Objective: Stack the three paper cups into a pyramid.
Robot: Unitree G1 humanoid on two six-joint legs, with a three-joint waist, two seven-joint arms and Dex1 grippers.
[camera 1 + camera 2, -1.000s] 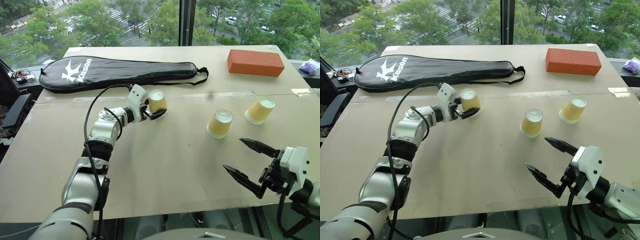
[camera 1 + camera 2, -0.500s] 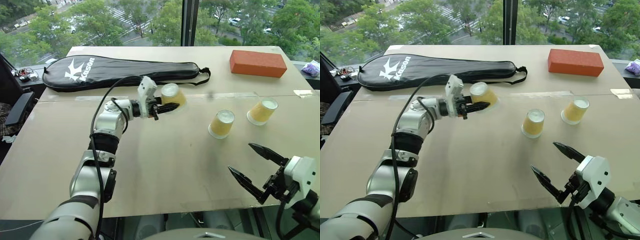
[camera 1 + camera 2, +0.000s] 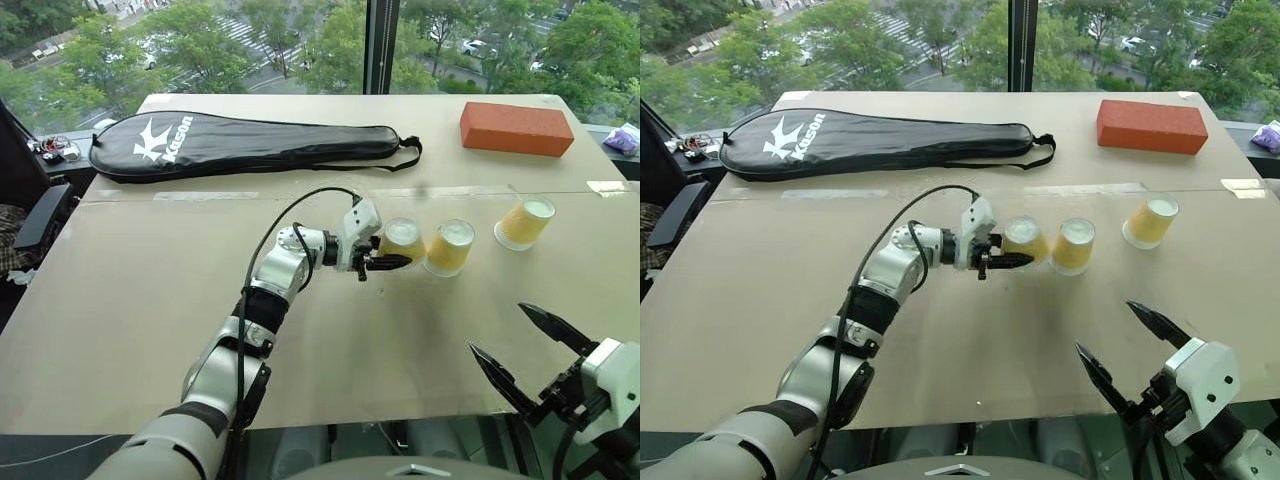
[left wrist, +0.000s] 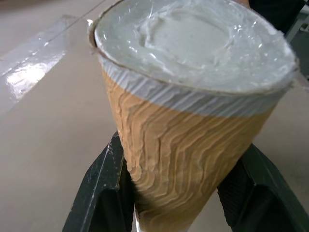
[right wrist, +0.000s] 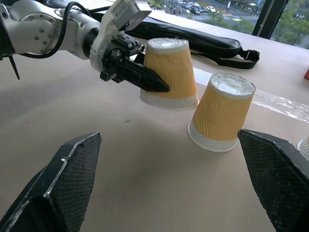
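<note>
From the head camera, the left gripper [image 3: 388, 262] clasps the carried cup [image 3: 403, 241] upside down, just beside the middle cup [image 3: 449, 247]; the third cup [image 3: 524, 221] stands apart, farther right on the table [image 3: 150, 300].

The left wrist view has black fingers [image 4: 104, 188] pinching the cup's ribbed wall.

In the right wrist view, the cup hangs tilted, just clear of the tabletop. The right gripper [image 3: 530, 350] waits spread and empty.

The base row is being formed; next, the cup should be set flat beside its neighbour.
</note>
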